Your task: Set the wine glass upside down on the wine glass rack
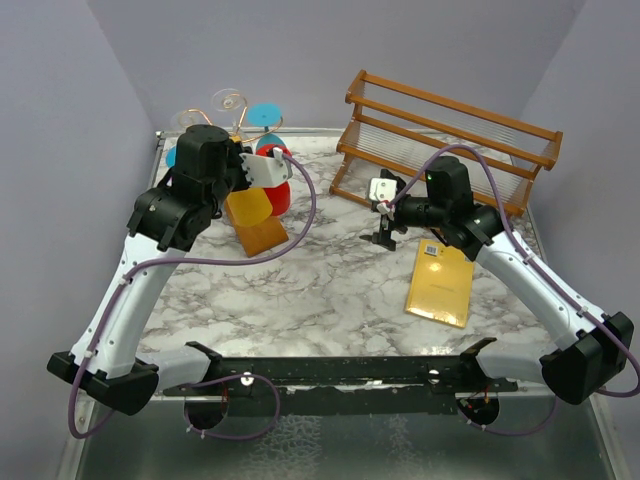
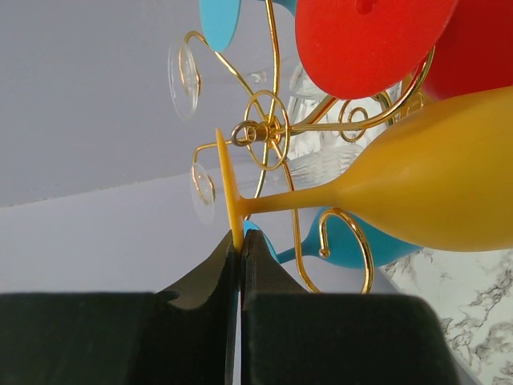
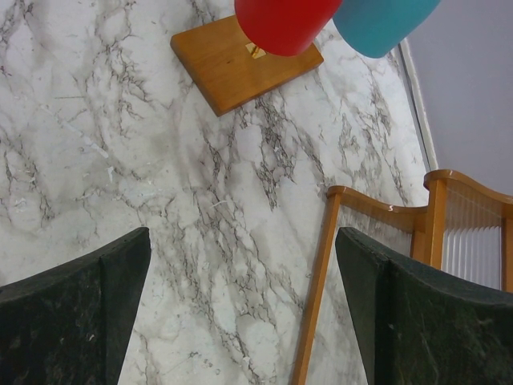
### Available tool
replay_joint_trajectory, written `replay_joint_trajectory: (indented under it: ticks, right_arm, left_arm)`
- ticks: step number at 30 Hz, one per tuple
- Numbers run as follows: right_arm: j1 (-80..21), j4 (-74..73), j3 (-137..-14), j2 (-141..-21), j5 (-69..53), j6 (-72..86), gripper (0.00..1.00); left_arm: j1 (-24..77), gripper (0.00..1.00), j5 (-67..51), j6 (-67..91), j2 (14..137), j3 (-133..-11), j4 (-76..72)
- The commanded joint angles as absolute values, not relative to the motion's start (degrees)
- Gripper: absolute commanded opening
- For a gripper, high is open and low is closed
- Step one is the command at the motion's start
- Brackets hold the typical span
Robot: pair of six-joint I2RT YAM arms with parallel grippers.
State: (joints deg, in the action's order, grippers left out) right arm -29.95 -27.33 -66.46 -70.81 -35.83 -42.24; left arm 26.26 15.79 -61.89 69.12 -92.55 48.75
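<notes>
Marble-patterned tabletop (image 1: 330,290) in white and grey carries everything. At its far right stands a large brown slatted wooden rack (image 1: 450,140). A flat yellow packet (image 1: 440,282) lies nearer, under the right arm. At the far left is the wine glass rack (image 2: 268,132), thin gold wire with curled arms fanning from a centre post. Its orange-brown wooden base (image 3: 240,56) sits on the marble. A red glass (image 3: 284,20) and a blue glass (image 3: 381,24) hang from it with their bowls downward above the base. The round feet of clear glasses (image 2: 183,76) show among the wire curls. The yellow wine glass (image 2: 433,192) is up at the rack, beside the red one, its stem running close past a gold curl. Whether the wire bears it I cannot tell. The left end effector (image 2: 239,245) is clamped on the rim of that glass's thin foot disc (image 2: 227,180), fingers pressed together on either side of it. The right end effector (image 3: 243,241) hangs over bare marble just beside the slatted rack, its two fingers wide apart with nothing between them.
</notes>
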Motion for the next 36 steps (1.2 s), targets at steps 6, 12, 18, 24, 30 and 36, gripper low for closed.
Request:
replay_joint_trajectory:
  ticks: [6,12,18,24,30,36]
  right_arm:
    - [-30.2,-25.1,-65.4,-70.0,-34.9,-41.2,1.00]
    - [-30.2,-24.5,-65.0,-69.8,-34.7,-41.1,1.00]
    - [-30.2,-24.5,-64.8,-70.0,-34.7,-41.4,1.00]
    - [-30.2,-24.6,-64.6,-70.0,-34.6,-41.6,1.00]
    - [-30.2,-24.6,-64.4,-70.2,-34.5,-41.8,1.00]
    - [-30.2,-24.5,-64.3,-70.3,-34.4,-42.1,1.00]
  left_arm:
    - [26.3,0.00,20.1,-60.6,69.0,-91.2,45.7]
    - [26.3,0.00,20.5,-60.3,69.0,-90.7,45.3]
    - [26.2,0.00,22.0,-60.6,69.2,-90.9,45.1]
    - [26.2,0.00,23.7,-61.4,69.4,-90.6,45.4]
    - [26.1,0.00,24.6,-61.7,69.3,-90.9,45.9]
    - [26.0,0.00,25.4,-62.2,69.1,-91.6,47.8]
